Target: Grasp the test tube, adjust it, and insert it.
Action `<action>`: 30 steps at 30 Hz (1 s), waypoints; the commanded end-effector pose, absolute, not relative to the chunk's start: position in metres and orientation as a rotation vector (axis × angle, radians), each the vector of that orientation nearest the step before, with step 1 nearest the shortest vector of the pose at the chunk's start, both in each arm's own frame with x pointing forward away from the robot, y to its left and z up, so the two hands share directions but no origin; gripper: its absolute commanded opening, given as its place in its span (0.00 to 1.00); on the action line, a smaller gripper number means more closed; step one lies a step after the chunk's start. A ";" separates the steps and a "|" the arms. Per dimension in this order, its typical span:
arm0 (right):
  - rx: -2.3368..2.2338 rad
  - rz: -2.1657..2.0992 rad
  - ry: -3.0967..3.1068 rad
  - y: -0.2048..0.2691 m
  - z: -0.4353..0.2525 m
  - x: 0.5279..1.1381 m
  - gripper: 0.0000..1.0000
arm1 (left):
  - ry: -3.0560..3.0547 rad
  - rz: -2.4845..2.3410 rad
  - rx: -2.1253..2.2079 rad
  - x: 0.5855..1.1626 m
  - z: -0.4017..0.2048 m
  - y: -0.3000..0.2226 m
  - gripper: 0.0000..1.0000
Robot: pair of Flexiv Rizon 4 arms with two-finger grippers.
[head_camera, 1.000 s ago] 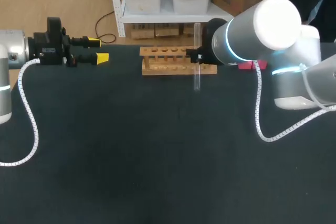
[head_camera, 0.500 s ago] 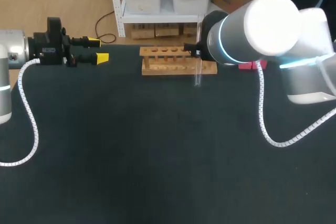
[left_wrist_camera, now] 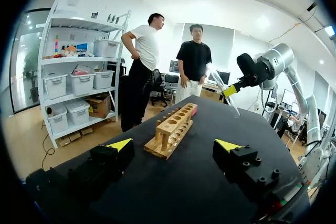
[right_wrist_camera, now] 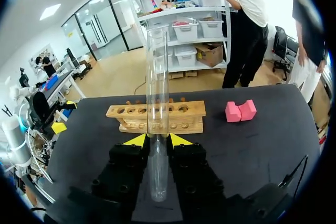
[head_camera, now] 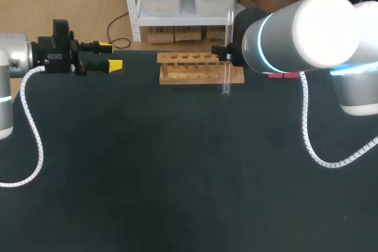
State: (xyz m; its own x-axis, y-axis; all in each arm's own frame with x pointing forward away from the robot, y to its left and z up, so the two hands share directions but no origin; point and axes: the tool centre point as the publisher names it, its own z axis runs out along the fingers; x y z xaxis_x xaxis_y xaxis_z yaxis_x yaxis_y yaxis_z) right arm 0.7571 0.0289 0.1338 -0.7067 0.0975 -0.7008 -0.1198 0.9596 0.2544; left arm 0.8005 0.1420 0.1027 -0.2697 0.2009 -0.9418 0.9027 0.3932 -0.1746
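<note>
Right gripper (right_wrist_camera: 153, 140) pinching test tube (right_wrist_camera: 157, 93) near mid-length, yellow tips pressing both sides. Tube looking light, stiff, slick, breakable: gentle mid-length squeeze suiting it. Tube hanging at a slant by wooden rack (right_wrist_camera: 131, 124), not yet in hole. Right arm reaching in, gripper tilted down. Left gripper (head_camera: 112, 56) resting spread, empty, well apart.

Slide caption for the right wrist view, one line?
Right claw shut on a clear test tube, wooden rack ahead, pink block beside the rack.
</note>
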 end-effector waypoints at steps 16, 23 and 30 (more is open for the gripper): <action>-0.022 0.387 2.301 0.025 0.129 0.760 0.00 | 1.716 -0.944 0.972 0.799 0.102 0.142 1.00; -0.031 0.321 2.222 0.027 0.130 0.766 0.00 | 1.716 -0.944 0.972 0.799 0.102 0.142 1.00; 0.034 0.232 1.984 0.032 0.139 0.786 0.00 | 1.716 -0.944 0.972 0.799 0.102 0.142 1.00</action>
State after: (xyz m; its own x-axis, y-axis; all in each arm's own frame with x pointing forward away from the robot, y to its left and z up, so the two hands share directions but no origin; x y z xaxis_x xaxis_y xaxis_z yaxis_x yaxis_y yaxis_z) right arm 0.7871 0.0257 0.1470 -0.5772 0.0919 -0.8114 -0.1002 0.9781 0.1821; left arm 0.8005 0.1420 0.1028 -0.2697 0.2009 -0.9418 0.9027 0.3932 -0.1746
